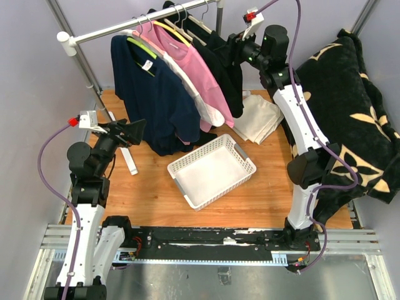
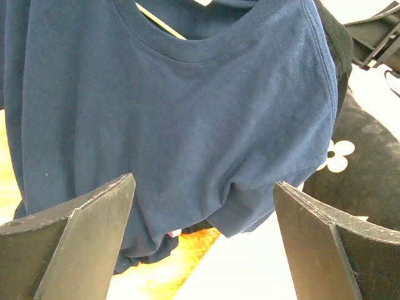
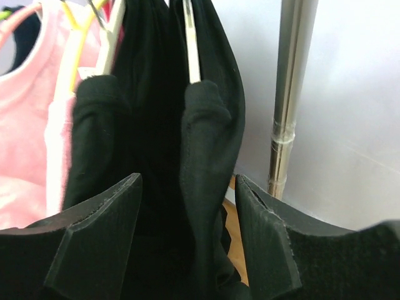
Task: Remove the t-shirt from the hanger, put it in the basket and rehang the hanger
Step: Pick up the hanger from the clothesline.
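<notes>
Five t-shirts hang on a rail (image 1: 137,24) at the far side of the wooden worktop (image 1: 262,200), and we find both arms raised toward them. The black t-shirt (image 1: 222,75) (image 3: 206,125) sits at the right end of the row, on its hanger (image 3: 190,44), next to another black t-shirt. The right gripper (image 1: 232,45) (image 3: 187,181) has reached it. Its fingers stand apart on either side of a fold at the shirt's shoulder, just below the hanger's arm, and we cannot tell whether they are pressing on the cloth. The rail's upright post (image 3: 287,94) stands just to the right.

At the left end, the left gripper (image 1: 134,130) (image 2: 203,184) faces the navy t-shirt (image 1: 150,100) (image 2: 187,112) with its fingers released and spread wide, holding nothing. A white basket (image 1: 199,150) rests mid-worktop, near the hanging hems. A folded white cloth (image 1: 259,119) lies to the far right of it, beside a black floral blanket (image 1: 350,125).
</notes>
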`<action>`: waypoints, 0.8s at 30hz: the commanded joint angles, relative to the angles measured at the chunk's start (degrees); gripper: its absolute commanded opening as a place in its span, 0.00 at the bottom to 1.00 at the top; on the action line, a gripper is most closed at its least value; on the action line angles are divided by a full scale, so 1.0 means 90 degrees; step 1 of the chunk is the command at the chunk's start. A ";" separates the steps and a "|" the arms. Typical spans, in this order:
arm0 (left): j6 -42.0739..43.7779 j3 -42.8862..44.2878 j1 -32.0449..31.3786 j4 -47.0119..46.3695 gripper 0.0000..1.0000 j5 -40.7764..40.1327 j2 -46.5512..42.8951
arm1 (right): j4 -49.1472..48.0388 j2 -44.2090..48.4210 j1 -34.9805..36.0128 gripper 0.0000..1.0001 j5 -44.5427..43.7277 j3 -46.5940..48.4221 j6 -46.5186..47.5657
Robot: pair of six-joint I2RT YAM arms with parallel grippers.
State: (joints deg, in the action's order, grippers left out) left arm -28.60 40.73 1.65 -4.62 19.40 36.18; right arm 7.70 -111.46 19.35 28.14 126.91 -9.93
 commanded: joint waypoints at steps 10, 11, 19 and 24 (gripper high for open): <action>0.0023 -0.0003 -0.0056 -0.0094 0.97 0.0100 -0.0065 | -0.0052 -0.0027 0.0057 0.45 -0.0052 0.0029 0.0187; 0.0027 -0.0004 -0.0054 -0.0084 0.97 0.0092 -0.0068 | -0.0068 -0.0025 0.0057 0.43 -0.0046 0.0032 0.0186; 0.0053 0.0022 -0.0056 -0.0031 0.97 0.0062 -0.0085 | -0.0065 -0.0048 0.0063 0.23 -0.0020 0.0087 0.0178; 0.0009 0.0048 -0.0056 -0.0061 0.97 0.0074 -0.0070 | -0.0129 0.0034 0.0057 0.01 -0.0046 0.0063 0.0186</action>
State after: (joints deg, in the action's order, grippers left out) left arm -28.56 40.73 1.63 -4.32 19.38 36.07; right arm 8.82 -112.40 19.35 27.86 126.91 -8.58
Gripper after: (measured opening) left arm 0.969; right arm 0.088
